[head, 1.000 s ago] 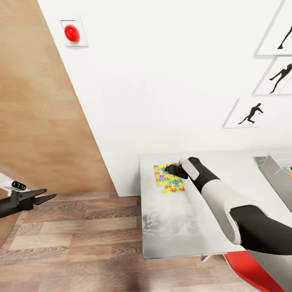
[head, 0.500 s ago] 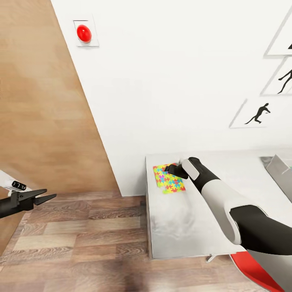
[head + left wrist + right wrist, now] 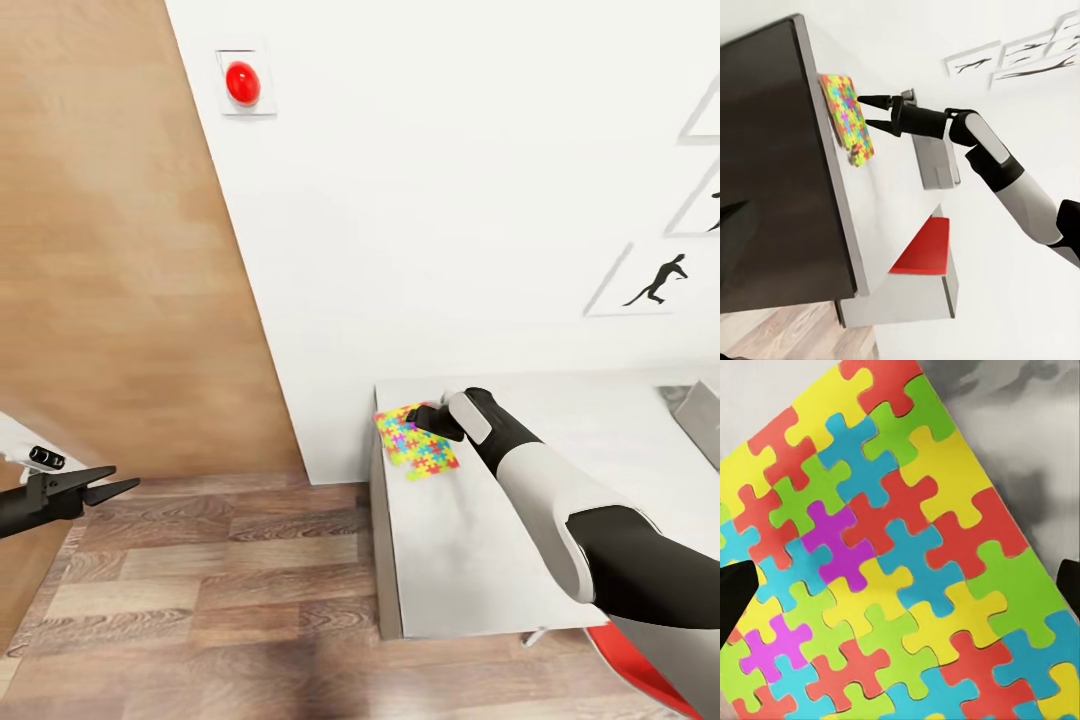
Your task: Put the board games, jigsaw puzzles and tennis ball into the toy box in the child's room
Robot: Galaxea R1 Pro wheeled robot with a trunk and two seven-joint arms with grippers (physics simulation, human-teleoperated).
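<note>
One jigsaw puzzle (image 3: 415, 442), a flat sheet of bright interlocking pieces, is held above the left end of the grey table (image 3: 470, 560), its corner at the table's edge. My right gripper (image 3: 420, 418) holds it, fingers wide apart. In the right wrist view the puzzle (image 3: 907, 555) spreads wide, with my right gripper (image 3: 900, 585) straddling it and one dark fingertip (image 3: 735, 592) at each side. The left wrist view shows that gripper (image 3: 874, 111) pointing at the puzzle (image 3: 847, 116). My left gripper (image 3: 108, 484) is open over the floor, far left. A corner of the toy box (image 3: 703, 412) shows at the right.
A white wall with a red button (image 3: 241, 82) and black silhouette pictures (image 3: 655, 282) stands behind the table. A wood-panelled surface (image 3: 110, 280) rises at the left. A red chair seat (image 3: 924, 247) sits beside the table. Plank floor (image 3: 220, 600) lies between my arms.
The whole view has shifted, with table and wall sliding rightward in the picture. The puzzle is now over the table's left edge, still held in my right gripper. My left arm looks unmoved.
</note>
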